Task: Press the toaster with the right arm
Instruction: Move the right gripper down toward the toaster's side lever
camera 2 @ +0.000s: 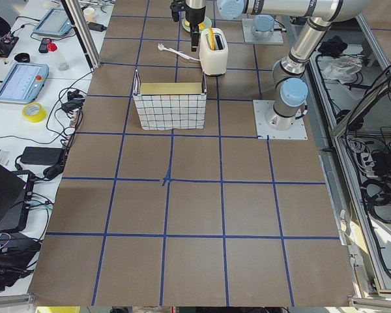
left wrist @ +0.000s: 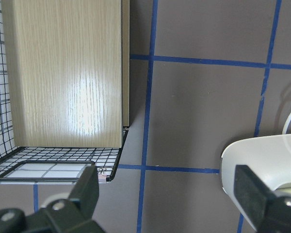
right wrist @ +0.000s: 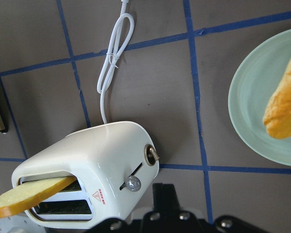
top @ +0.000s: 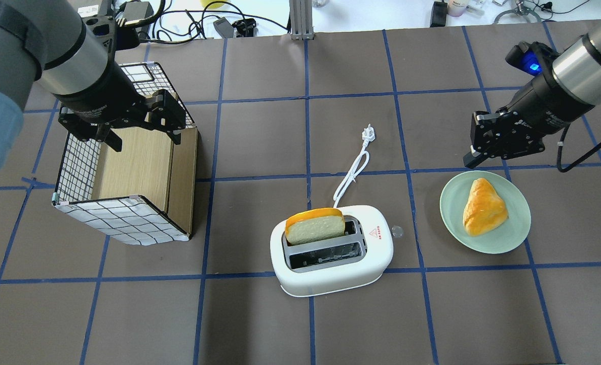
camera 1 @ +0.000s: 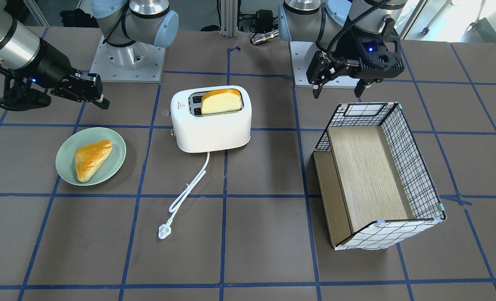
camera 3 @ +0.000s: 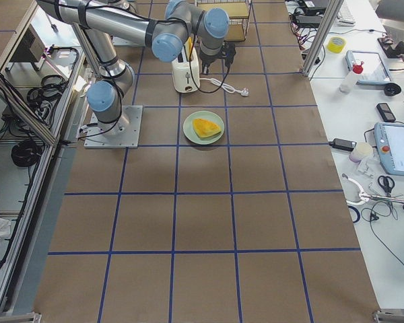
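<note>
The white two-slot toaster (camera 1: 210, 127) stands mid-table, also in the overhead view (top: 331, 276) and the right wrist view (right wrist: 102, 150). A bread slice (top: 314, 225) stands high in one slot. The toaster's lever knob (right wrist: 132, 183) sits on the end facing my right side. My right gripper (top: 471, 161) is shut and empty. It hovers beyond the green plate (top: 516, 238), apart from the toaster. My left gripper (top: 143, 139) is open and empty above the basket (top: 77, 162).
A golden pastry (top: 483, 208) lies on the green plate. The toaster's white cord and plug (top: 368, 134) trail away over the table. The checked wire basket (camera 1: 415, 167) with its wooden insert lies on its side on my left.
</note>
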Available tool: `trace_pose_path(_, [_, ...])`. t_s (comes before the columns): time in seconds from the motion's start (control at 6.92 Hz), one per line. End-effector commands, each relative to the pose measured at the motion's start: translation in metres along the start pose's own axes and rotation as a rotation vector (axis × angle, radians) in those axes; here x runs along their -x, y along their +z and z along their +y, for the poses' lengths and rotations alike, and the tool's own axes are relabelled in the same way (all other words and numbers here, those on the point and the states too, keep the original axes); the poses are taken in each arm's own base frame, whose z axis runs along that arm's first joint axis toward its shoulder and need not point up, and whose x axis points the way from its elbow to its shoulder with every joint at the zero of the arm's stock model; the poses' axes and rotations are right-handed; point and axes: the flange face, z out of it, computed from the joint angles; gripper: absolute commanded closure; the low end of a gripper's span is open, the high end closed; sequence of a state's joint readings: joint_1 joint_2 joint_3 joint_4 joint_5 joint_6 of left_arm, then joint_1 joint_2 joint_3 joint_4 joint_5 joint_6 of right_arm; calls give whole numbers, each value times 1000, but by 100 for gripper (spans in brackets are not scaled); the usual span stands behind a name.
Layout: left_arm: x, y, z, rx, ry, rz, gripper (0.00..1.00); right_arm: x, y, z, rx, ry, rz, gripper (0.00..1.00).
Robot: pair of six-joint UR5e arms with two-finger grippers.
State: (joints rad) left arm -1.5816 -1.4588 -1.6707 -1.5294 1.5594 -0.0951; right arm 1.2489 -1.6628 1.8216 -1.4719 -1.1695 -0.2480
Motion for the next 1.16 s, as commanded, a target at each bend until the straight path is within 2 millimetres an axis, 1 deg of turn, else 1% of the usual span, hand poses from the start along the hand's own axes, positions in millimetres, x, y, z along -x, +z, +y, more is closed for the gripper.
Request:
trace_pose_path(0.0, [0, 1, 0, 1, 0, -1, 0, -11, 33, 4, 21, -20, -130, 100])
trace_pose_path(0.14, [0, 1, 0, 1, 0, -1, 0, -15, 48, 8, 35, -26, -188, 100])
trace_pose_path(0.58, [0, 1, 0, 1, 0, -1, 0, -27, 108, 27, 89, -22, -349, 100])
trace_pose_path(0.87, [0, 0, 0, 0, 0, -1, 0, -34, 134, 35, 97, -9, -383, 100])
trace_pose_path(1.01, [0, 0, 0, 0, 0, -1, 0, -37, 141, 32, 108, -20, -396, 100])
